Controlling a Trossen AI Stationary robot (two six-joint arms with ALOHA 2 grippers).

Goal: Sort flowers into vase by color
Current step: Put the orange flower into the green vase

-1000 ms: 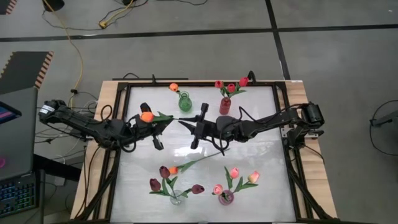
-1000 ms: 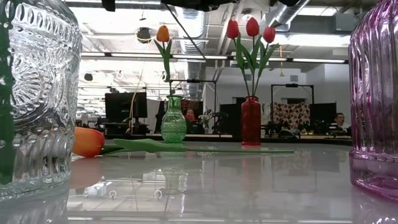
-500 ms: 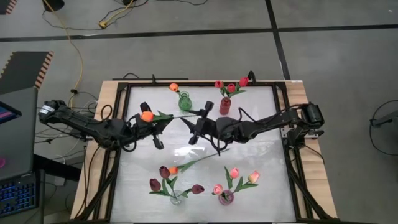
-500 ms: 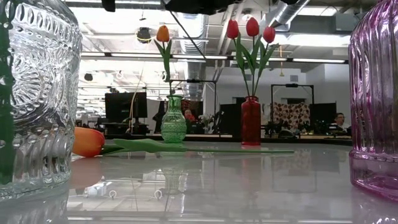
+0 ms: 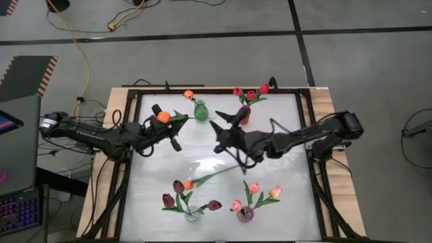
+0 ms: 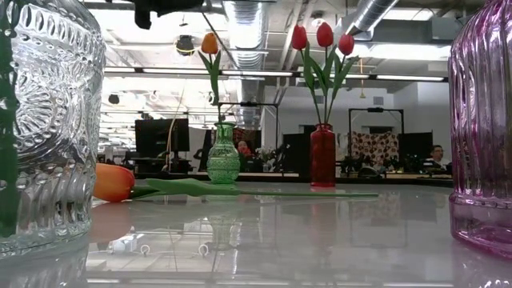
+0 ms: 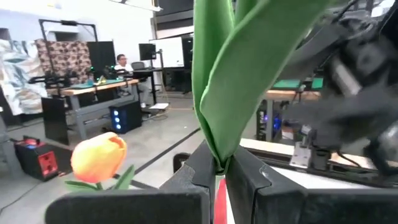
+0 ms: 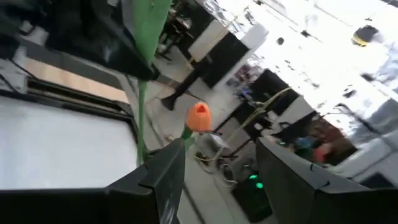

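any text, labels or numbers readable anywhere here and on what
None can be read.
Green vase, red vase, clear vase and pink vase: no labels, only moulded glass patterns.
Monitors in the room behind: dark, no readable text.
Whiteboard in the room: marks too blurred to read.

Left tool (image 5: 177, 134) clamped; right tool (image 5: 217, 129) seemingly spread, mid-table.
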